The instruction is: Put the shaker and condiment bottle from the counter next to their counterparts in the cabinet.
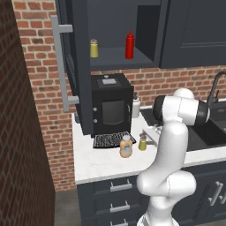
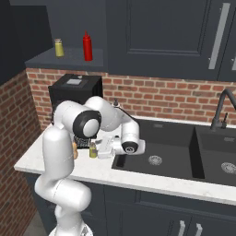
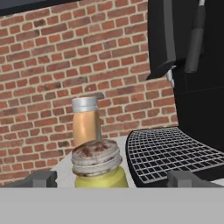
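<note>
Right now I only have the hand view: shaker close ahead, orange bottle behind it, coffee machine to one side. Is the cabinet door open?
Observer: Yes. The cabinet door is swung wide open, above the coffee machine.
Operator: Counterparts inside?
Observer: Both. The mustard shaker and the red bottle stand upright on the shelf, apart, with bare shelf between them.
Operator: Anything on the arm's side of the shaker?
Observer: In the right base view, the black sink begins just beyond the shaker, on the side away from the coffee machine.
</note>
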